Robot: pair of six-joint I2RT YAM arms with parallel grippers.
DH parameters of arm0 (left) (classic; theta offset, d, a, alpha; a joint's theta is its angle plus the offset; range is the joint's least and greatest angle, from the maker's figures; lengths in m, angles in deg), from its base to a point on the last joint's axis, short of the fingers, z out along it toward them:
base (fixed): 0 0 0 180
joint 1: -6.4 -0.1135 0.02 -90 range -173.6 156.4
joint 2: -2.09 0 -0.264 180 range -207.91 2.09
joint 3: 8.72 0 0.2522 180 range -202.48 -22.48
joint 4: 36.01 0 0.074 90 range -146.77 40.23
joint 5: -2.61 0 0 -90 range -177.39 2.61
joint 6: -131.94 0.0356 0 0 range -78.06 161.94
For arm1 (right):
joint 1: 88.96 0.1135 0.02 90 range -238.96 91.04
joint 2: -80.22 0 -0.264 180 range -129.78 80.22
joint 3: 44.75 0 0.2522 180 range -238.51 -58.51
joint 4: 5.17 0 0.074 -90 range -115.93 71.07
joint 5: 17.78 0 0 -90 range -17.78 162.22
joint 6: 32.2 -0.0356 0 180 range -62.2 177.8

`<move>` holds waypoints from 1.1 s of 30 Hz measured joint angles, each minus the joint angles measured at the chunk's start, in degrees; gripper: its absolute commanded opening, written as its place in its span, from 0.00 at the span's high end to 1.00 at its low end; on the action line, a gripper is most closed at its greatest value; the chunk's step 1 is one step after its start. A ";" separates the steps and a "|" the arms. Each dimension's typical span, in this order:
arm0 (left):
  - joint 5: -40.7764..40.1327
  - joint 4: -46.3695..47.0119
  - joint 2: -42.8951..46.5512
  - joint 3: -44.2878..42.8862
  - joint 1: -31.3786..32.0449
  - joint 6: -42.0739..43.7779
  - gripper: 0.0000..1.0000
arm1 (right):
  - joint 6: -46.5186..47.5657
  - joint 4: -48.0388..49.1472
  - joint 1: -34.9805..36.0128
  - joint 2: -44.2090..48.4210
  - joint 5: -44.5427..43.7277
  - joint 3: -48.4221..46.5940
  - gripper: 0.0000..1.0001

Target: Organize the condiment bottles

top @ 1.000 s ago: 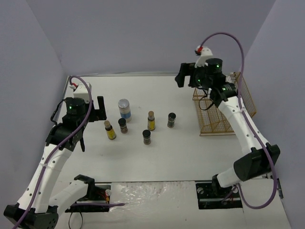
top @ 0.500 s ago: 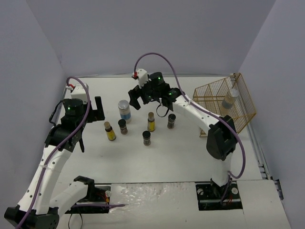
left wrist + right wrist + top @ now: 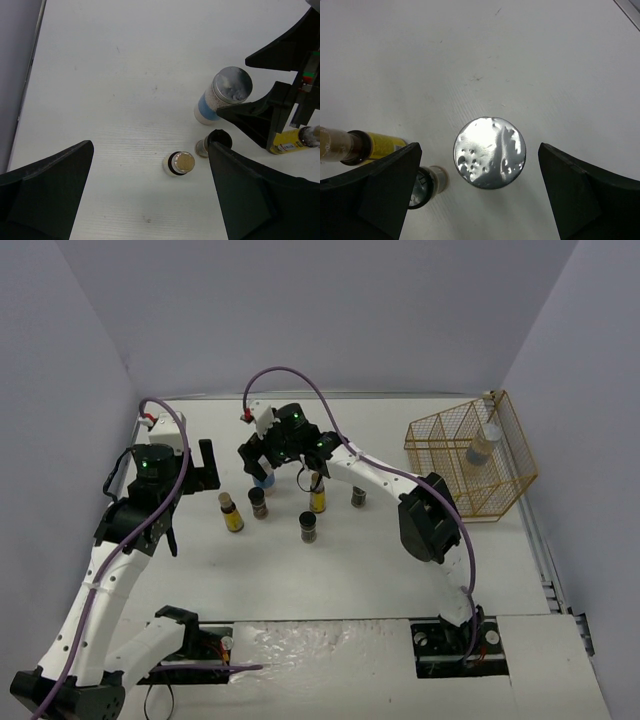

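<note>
Your white, black-jointed left arm (image 3: 108, 575) rises from its base at the near left corner and bends forward at the wrist. It holds its black two-finger left hand (image 3: 207, 466) high and angled downward, and the fingers (image 3: 50, 190) stand wide apart. Your white right arm (image 3: 372, 472) climbs from its base to a black elbow, then stretches far across to the left, past the middle. Its black right hand (image 3: 258, 454) points straight down with fingers (image 3: 375, 190) spread wide. It sits near your left hand but apart from it.
</note>
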State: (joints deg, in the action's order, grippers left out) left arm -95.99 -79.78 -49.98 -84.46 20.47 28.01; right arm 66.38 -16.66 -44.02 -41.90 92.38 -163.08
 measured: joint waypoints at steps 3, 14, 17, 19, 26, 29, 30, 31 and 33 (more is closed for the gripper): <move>0.00 0.07 0.02 0.08 0.00 0.00 0.03 | 0.10 0.16 0.19 -1.53 -0.91 -0.72 0.04; 0.06 0.30 0.02 0.79 -0.01 0.00 0.03 | 0.48 0.13 0.53 -4.78 -2.98 -1.04 0.30; 0.15 0.30 0.02 0.79 -0.02 0.00 0.03 | 0.54 0.16 0.53 -5.13 -3.15 -1.10 0.44; 0.20 0.30 0.02 0.79 -0.02 0.00 0.03 | 0.61 0.13 0.53 -5.18 -3.36 -1.10 0.61; 0.22 0.30 0.02 0.79 -0.02 0.00 0.03 | 0.40 0.04 0.53 -5.06 -5.29 -1.10 0.95; 0.26 0.30 0.02 0.79 -0.02 0.00 0.03 | 0.06 -0.76 0.53 -4.29 -7.43 -0.92 1.00; 0.26 0.30 0.02 0.79 -0.02 0.00 0.03 | -0.25 -1.34 0.53 -3.67 -8.53 -0.72 1.00; 0.26 0.31 0.02 0.79 -0.02 0.00 0.03 | -0.62 -1.90 0.49 -2.64 -9.96 -0.44 1.00; 0.42 0.30 0.02 0.79 0.00 0.00 0.03 | -1.29 -2.89 0.34 0.21 -13.24 0.32 1.00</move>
State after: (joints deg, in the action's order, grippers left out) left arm -95.57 -79.48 -49.96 -83.67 20.47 28.01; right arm 65.09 -19.55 -43.68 -41.68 79.13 -162.76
